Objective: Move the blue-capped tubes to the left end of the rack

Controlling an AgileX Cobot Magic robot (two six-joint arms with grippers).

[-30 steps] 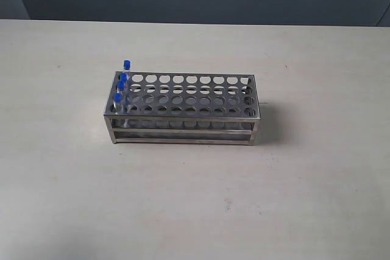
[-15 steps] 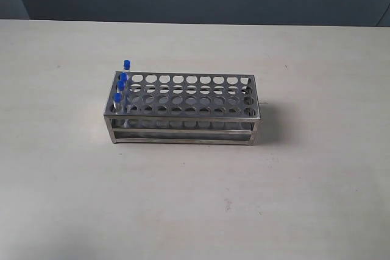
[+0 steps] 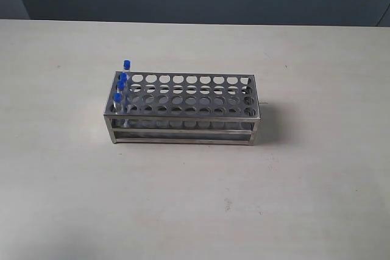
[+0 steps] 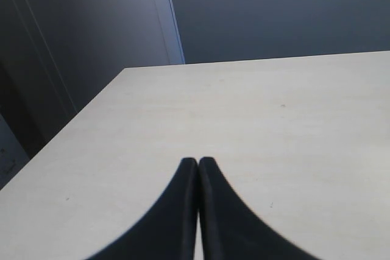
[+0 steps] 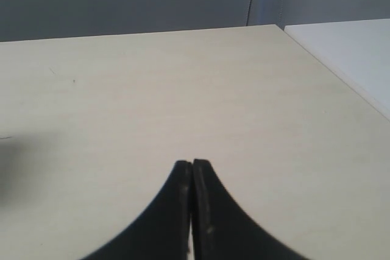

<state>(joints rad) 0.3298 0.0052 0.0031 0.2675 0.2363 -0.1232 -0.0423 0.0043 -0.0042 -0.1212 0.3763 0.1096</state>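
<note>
All four tubes (image 3: 123, 78) stand in the rack's (image 3: 183, 131) leftmost holes, so the task looks done; left tool (image 4: 198, 164) and right tool (image 5: 192, 165) are pressed together, holding nothing.

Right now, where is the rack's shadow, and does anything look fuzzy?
Exterior view: the steel test-tube rack throws a soft shadow rightward onto the table, and its top plate shines a little. Left wrist view: the black left fingers have blurry edges, being close to the camera. Right wrist view: the right fingers look just as blurry.
</note>
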